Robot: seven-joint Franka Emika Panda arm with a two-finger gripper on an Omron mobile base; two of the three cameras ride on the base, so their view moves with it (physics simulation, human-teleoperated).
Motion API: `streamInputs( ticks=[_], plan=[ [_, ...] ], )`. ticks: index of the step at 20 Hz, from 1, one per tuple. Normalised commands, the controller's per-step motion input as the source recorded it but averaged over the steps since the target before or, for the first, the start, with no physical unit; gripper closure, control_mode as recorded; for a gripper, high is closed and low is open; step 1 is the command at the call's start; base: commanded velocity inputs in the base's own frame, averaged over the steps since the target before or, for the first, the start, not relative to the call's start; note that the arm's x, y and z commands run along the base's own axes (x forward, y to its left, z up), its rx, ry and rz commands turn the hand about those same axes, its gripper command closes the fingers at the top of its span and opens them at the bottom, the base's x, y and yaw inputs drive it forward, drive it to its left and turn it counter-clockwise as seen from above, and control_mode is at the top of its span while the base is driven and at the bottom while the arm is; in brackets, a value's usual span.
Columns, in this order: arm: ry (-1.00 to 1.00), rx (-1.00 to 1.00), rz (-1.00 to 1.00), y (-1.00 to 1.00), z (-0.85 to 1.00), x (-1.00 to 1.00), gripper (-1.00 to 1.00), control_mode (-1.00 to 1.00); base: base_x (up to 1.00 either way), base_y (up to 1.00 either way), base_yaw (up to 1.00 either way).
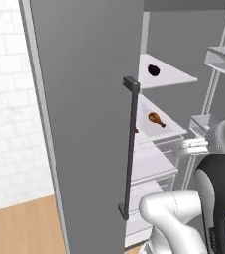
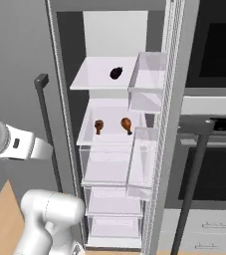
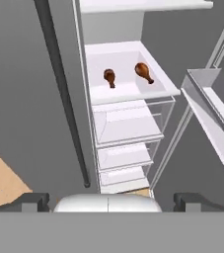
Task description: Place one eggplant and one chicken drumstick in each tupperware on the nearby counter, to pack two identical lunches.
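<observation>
Left base view: open fridge, grey door [image 1: 89, 124] with dark bar handle [image 1: 130, 149] in front. One eggplant [image 1: 153, 70] on upper shelf [image 1: 176, 77]; one chicken drumstick [image 1: 156, 119] on the shelf below.

Right base view: eggplant [image 2: 116, 73] alone on upper shelf; two drumsticks [image 2: 99, 126] [image 2: 127, 124] on middle shelf [image 2: 92, 137], well apart (bone ends toward the front).

Hand view: gripper [image 3: 108, 201] spread wide, nothing between its tips, short of the fridge. Both drumsticks [image 3: 109, 77] [image 3: 143, 71] lie ahead on the shelf.
</observation>
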Motion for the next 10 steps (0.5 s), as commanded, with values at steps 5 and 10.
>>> streamInputs(
  ticks=[5, 10],
  plan=[
    [0.0, 0.0, 0.0, 0.0, 0.0, 0.0, -1.0, 1.0, 0.85, -0.13, -0.23],
    [0.0, 0.0, 0.0, 0.0, 0.0, 0.0, -1.0, 1.0, 0.37, -0.62, 0.0]
  ],
)
